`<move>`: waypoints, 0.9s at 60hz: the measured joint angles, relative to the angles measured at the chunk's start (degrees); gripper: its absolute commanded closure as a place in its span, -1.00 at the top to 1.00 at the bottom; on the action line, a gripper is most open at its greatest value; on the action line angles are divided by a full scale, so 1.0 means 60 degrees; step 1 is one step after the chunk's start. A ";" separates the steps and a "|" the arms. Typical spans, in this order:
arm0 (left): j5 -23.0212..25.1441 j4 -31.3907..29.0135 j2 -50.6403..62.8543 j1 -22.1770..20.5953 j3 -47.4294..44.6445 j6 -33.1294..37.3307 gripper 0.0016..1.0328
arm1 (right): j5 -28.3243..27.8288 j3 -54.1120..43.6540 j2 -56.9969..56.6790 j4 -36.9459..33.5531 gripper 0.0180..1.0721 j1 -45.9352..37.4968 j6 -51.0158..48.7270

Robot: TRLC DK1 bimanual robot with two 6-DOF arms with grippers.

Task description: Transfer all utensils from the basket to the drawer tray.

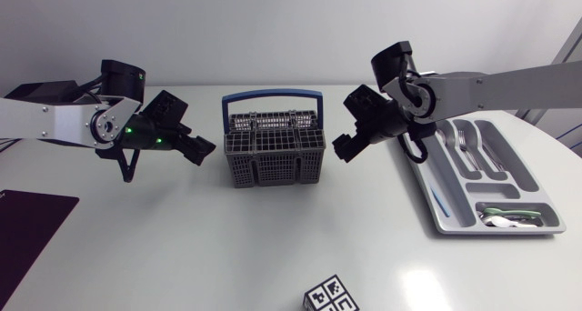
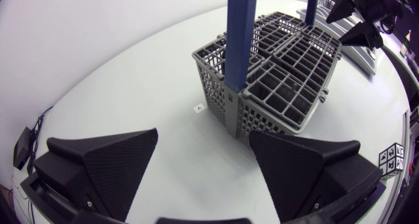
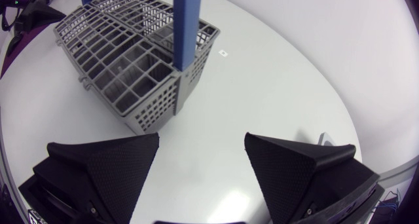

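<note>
The grey wire basket (image 1: 273,149) with a blue handle stands mid-table; no utensil shows in its compartments in any view. My left gripper (image 1: 202,150) hovers open just to its left, and my right gripper (image 1: 344,147) hovers open just to its right, both empty. The grey drawer tray (image 1: 496,231) lies at the right with forks (image 1: 466,138), other cutlery (image 1: 496,161) and green-and-white pieces (image 1: 505,217) in it. From the left wrist, the basket (image 2: 275,73) stands ahead of my open left gripper (image 2: 203,162). From the right wrist, the basket (image 3: 131,60) stands ahead of my open right gripper (image 3: 201,162).
A black mat (image 1: 27,229) lies at the front left corner. A small cube with black-and-white markers (image 1: 332,295) sits at the front edge. A tiny white label (image 2: 198,108) lies on the table beside the basket.
</note>
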 measured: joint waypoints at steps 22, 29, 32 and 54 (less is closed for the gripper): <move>-0.0015 0.0004 0.0044 -0.0219 0.0000 0.0000 0.90 | 0.0270 0.0495 0.0441 0.0062 0.79 0.0583 0.0215; -0.0073 0.0004 0.0138 -0.0186 0.0000 0.0000 0.90 | 0.0372 0.0495 0.0441 0.0055 0.79 0.0780 0.0251; -0.0080 0.0004 0.0157 -0.0186 0.0000 0.0004 0.90 | 0.0393 0.0495 0.0441 0.0051 0.79 0.0790 0.0251; -0.0080 0.0004 0.0157 -0.0138 0.0000 0.0004 0.90 | 0.0401 0.0444 0.0434 0.0047 0.79 0.0834 0.0393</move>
